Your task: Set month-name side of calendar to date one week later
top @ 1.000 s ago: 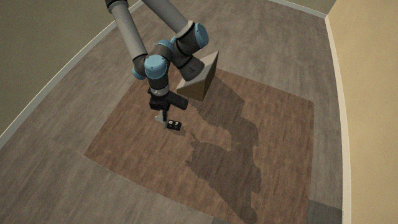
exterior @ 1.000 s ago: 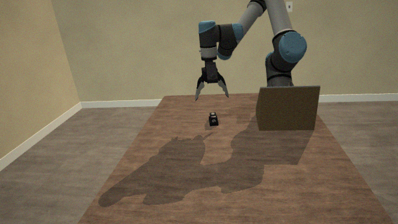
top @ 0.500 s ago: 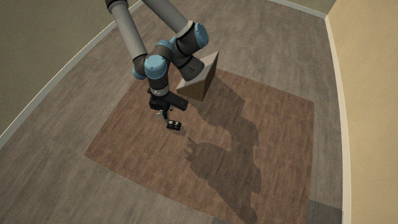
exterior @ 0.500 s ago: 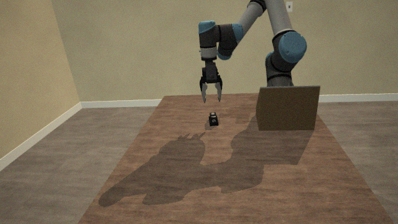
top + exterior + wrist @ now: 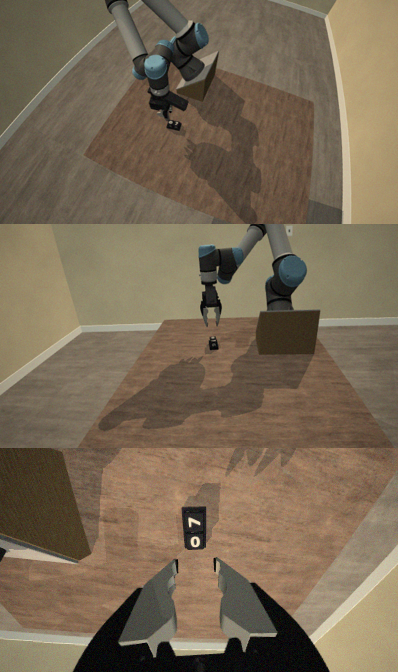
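Observation:
The calendar [image 5: 174,124] is a small black tray holding two black cubes, and it lies on the brown wooden mat. In the wrist view [image 5: 194,528] the top faces read 7 [image 5: 194,522] and 0 [image 5: 195,541], the 0 cube nearer my fingers. In the exterior view the calendar [image 5: 213,343] shows an end face with a digit like 6 or 9. My gripper [image 5: 195,559] hangs well above the calendar, pointing down, its fingers narrowed but apart with nothing between them. It also shows in the top and exterior views [image 5: 165,116] [image 5: 211,323]. The month side is not readable.
A brown box-like pedestal [image 5: 287,331] [image 5: 199,79] carries the arm's base, just beyond and to the side of the calendar. It shows at the left of the wrist view [image 5: 35,503]. Grey floor surrounds the mat, with walls further out.

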Available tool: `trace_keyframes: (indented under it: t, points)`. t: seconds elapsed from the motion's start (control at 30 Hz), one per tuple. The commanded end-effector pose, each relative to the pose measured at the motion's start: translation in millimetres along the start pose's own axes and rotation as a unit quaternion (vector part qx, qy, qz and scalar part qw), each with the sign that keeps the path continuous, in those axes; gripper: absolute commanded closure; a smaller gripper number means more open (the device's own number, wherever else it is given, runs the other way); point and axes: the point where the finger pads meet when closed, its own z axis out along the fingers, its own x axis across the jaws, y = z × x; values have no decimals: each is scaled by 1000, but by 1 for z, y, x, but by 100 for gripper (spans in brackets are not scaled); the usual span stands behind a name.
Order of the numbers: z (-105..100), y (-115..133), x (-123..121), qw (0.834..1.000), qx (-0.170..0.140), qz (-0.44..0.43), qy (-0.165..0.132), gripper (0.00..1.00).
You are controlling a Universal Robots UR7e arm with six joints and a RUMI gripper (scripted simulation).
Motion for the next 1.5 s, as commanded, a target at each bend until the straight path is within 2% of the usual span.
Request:
trace_keyframes:
  t: [0.0,1.03,1.47]
  points:
    - [0,0,0,1000,0,0,0,72]
    - [5,0,0,1000,0,0,0,72]
    - [21,0,0,1000,0,0,0,72]
